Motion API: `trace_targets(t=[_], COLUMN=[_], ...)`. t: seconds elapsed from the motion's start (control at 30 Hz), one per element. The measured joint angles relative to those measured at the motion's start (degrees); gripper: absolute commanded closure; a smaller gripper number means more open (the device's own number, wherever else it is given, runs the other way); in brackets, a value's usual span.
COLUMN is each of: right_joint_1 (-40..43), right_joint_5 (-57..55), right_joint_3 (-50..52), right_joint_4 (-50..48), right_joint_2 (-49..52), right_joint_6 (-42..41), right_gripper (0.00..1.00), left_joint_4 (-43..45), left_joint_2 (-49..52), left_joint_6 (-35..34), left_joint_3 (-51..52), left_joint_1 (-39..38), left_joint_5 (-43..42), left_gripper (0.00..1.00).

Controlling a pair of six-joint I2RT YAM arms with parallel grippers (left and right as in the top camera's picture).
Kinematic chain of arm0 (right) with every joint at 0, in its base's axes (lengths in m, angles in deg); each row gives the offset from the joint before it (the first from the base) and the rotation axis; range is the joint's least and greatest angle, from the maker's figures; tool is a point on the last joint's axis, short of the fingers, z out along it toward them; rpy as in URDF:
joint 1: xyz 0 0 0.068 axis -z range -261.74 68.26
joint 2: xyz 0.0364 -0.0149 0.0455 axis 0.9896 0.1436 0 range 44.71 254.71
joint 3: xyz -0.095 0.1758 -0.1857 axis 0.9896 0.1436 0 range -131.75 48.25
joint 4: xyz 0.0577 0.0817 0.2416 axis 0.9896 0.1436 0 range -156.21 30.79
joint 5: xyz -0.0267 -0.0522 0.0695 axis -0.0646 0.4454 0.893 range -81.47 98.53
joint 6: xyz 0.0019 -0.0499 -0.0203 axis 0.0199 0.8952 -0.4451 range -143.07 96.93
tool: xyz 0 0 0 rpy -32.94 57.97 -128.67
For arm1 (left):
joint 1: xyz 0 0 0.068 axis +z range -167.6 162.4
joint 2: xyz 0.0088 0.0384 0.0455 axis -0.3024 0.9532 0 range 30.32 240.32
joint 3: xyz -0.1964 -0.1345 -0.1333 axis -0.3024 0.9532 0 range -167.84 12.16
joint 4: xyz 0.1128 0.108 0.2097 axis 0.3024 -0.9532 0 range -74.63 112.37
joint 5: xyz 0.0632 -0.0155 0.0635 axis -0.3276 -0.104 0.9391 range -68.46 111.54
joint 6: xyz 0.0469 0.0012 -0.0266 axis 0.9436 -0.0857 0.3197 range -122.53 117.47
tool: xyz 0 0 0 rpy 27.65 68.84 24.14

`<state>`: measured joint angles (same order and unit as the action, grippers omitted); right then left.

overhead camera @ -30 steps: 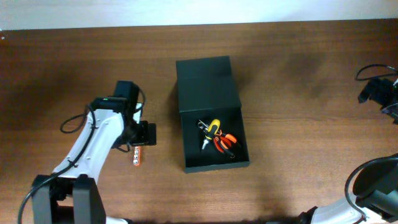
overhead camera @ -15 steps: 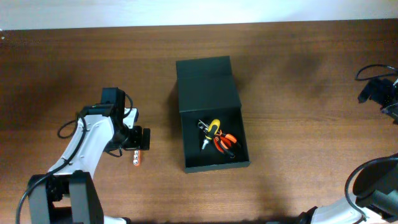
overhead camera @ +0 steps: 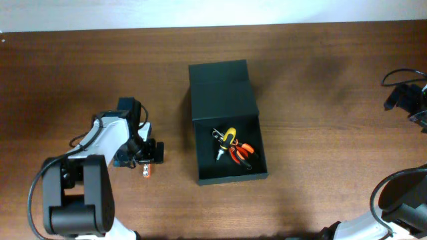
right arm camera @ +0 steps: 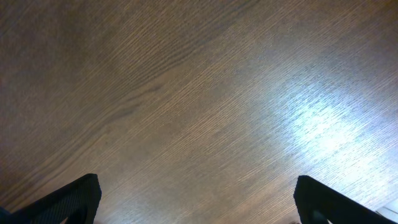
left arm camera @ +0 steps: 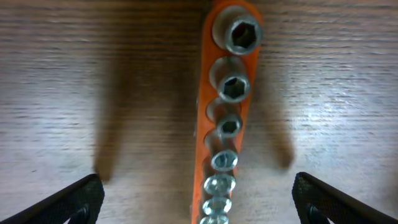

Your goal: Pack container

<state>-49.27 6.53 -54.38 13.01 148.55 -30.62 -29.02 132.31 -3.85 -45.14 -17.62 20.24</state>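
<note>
The counter [overhead camera: 320, 100] is brown wood with a fine straight grain. In the right wrist view it has a bright patch of glare toward 4 o'clock.

The container [overhead camera: 221, 90] stands near the middle of the overhead view. It is a matte, dark green-black rectangular box. Its flap lid lies open and flat toward 12 o'clock, and the open compartment is toward 6 o'clock.

The left arm [overhead camera: 107, 133], white and black, is at about 8 o'clock from the container. The left pincer [overhead camera: 150, 157] is released. In its wrist view the two dark fingertips stand wide apart in the bottom corners and do not touch the rail between them.

The right arm [overhead camera: 407, 100] shows only at the 3 o'clock edge, well apart from the box. The right pincer [right arm camera: 205, 208] is also released and spread wide over bare wood.

Inside the compartment lie hand tools, small in the overhead view. One has a yellow handle [overhead camera: 229, 135], and the orange and black handles [overhead camera: 241, 153] at 5 o'clock from it are perhaps pliers.

The socket rail [left arm camera: 227, 93] is an orange strip carrying a row of shiny metal sockets with hexagonal holes. They get smaller toward 6 o'clock in the left wrist view. Only this view shows the sockets clearly; from overhead the rail is a small orange mark on the counter just under the left pincer.
</note>
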Motion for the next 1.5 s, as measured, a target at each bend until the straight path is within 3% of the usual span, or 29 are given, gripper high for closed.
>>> trace_targets(t=[1.5], right_joint_1=[0.0], right_joint_5=[0.0], right_joint_3=[0.0], right_joint_4=[0.0], right_joint_2=[0.0], right_joint_6=[0.0], right_gripper=[0.01], left_joint_4=[3.6], left_joint_2=[0.1], left_joint_6=[-1.0], left_joint_3=[-0.1], left_joint_1=[-0.5], left_joint_5=[0.4], left_gripper=[0.01])
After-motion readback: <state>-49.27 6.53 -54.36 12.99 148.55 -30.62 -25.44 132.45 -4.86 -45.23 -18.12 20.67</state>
